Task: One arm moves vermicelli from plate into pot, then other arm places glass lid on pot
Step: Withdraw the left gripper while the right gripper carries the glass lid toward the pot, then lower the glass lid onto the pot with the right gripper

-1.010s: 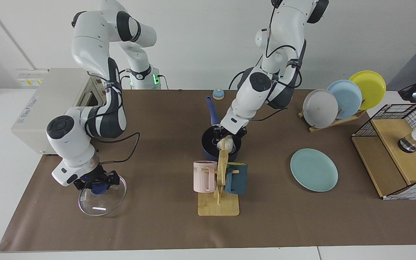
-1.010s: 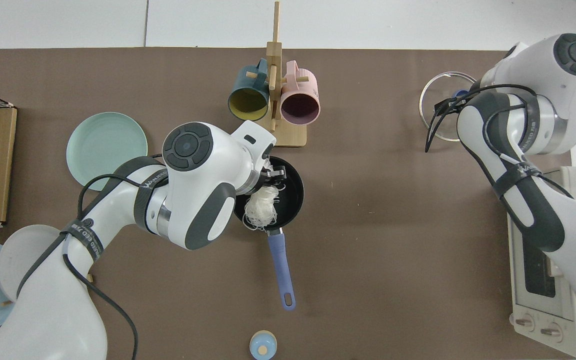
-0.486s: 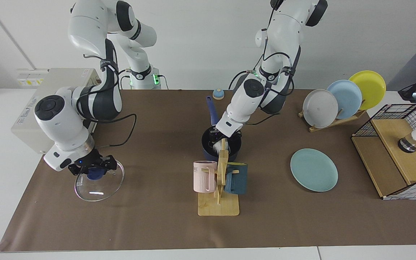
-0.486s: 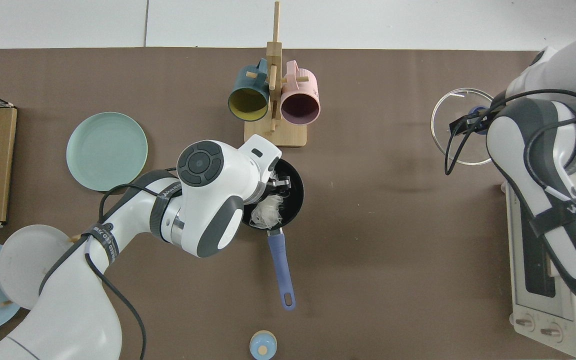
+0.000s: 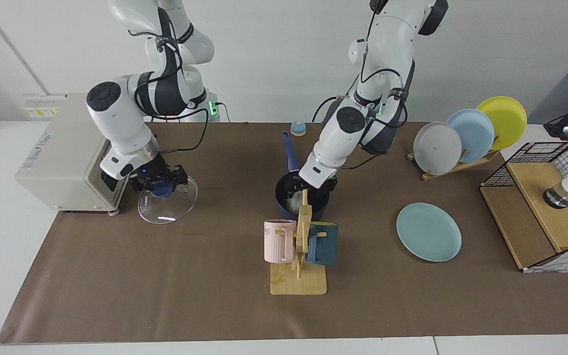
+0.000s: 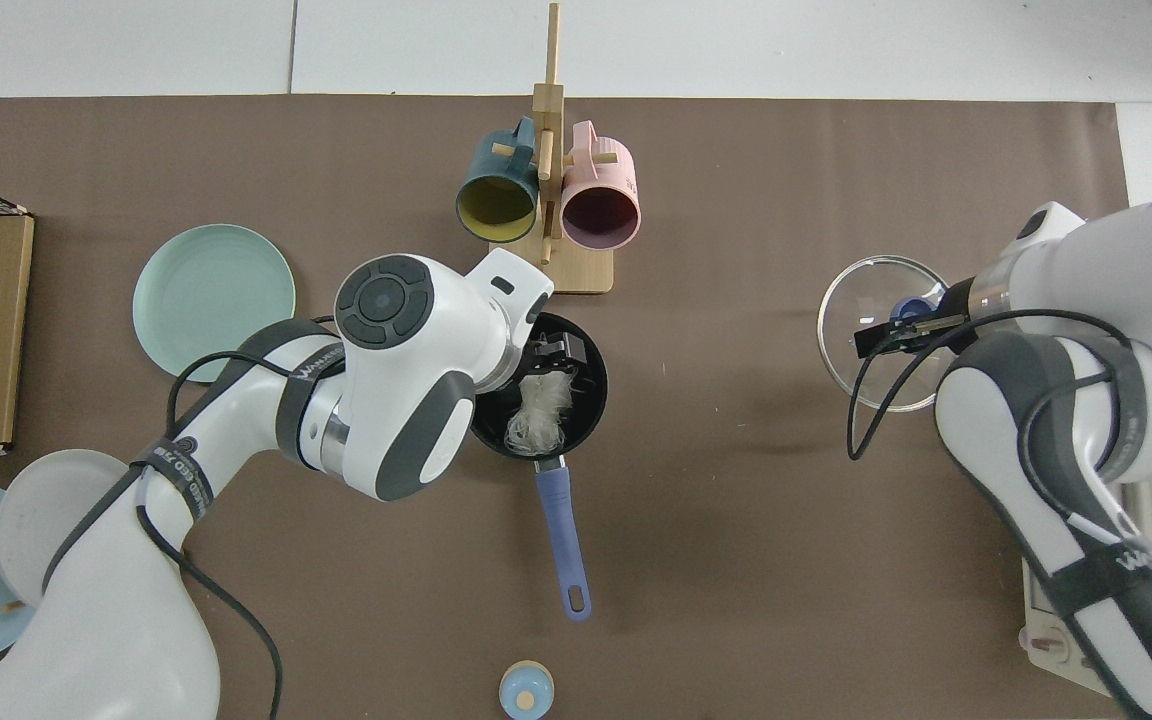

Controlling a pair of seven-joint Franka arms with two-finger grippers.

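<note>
The left arm bends down from its base, its wrist angled steeply over the middle of the worktop, and the left gripper point(image 5: 308, 190) hangs low with its fingers parted. The right arm folds at the elbow, forearm sloping downward, and the right gripper point(image 5: 159, 186) points down with its fingers clamped closed.

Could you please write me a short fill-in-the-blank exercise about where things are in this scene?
1. The vermicelli lies inside the ____.
2. The right gripper holds the glass lid by its blue ____.
3. The teal plate now carries ____.
4. The left gripper hangs over the ____.

Missing words: pot; knob; nothing; pot
</note>
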